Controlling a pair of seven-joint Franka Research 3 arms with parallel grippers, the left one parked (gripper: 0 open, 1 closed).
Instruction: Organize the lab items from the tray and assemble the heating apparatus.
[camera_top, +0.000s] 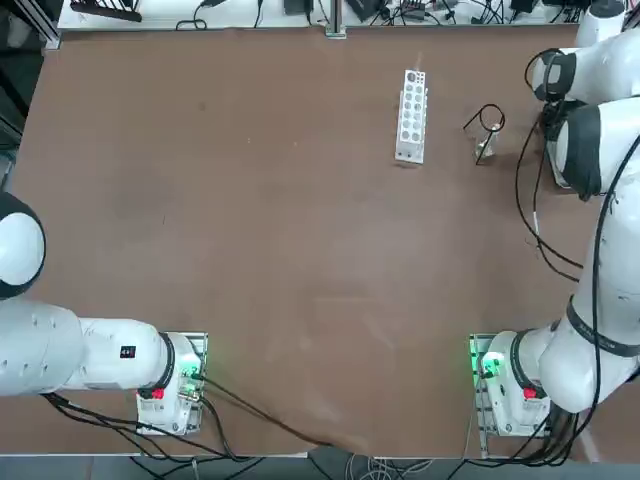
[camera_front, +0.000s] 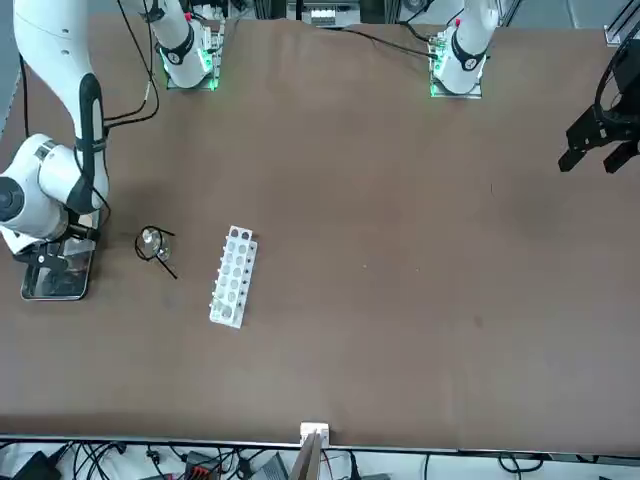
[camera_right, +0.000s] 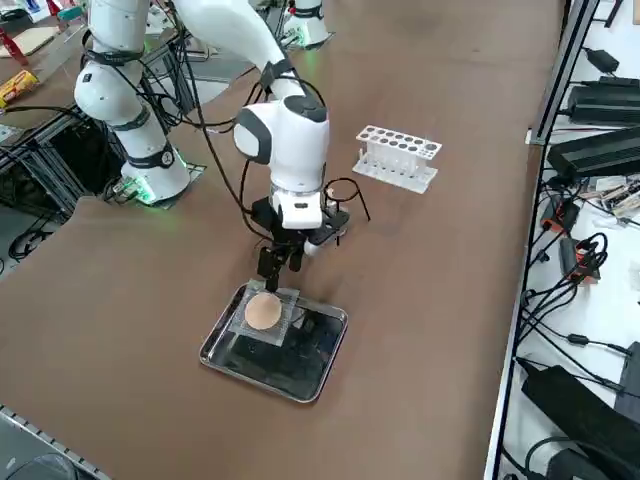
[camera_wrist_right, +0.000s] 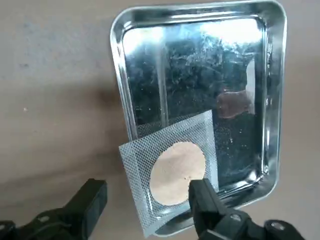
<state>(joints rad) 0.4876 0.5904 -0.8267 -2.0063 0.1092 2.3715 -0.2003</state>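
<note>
**Right gripper over the mesh, jaws wide, nothing grabbed**

While the right gripper (camera_wrist_right: 147, 202) hangs just above the near end of the tray (camera_wrist_right: 121, 95), its jaws are spread wide w/ nothing in them. Wrist cam shows one finger (camera_wrist_right: 205, 197) over the mesh's edge and the other out over bare table, so they straddle the mesh (camera_wrist_right: 172, 172) w/o clamping it. Can't tell if either fingertip actually touches it.

Mesh is the grey square w/ a tan round centre. It's tilted, one whole side hanging out over the tray rim onto the table side, the rest inside the tray. Tray itself is otherwise bare, shiny and dark inside, sitting near the table edge on the robot's right side.

Side cam: gripper (camera_right: 277, 262) points down right at the mesh (camera_right: 264, 313), tray (camera_right: 318, 378) below it.

Further out, the wire ring stand (camera_top: 486, 121) is on the table w/ the glass burner (camera_top: 484, 147) right by it, look like they're touching or nested, hard to say which. Both well apart from the tray. White rack (camera_top: 411, 115) w/ round holes lies just past those, toward table centre.
</note>
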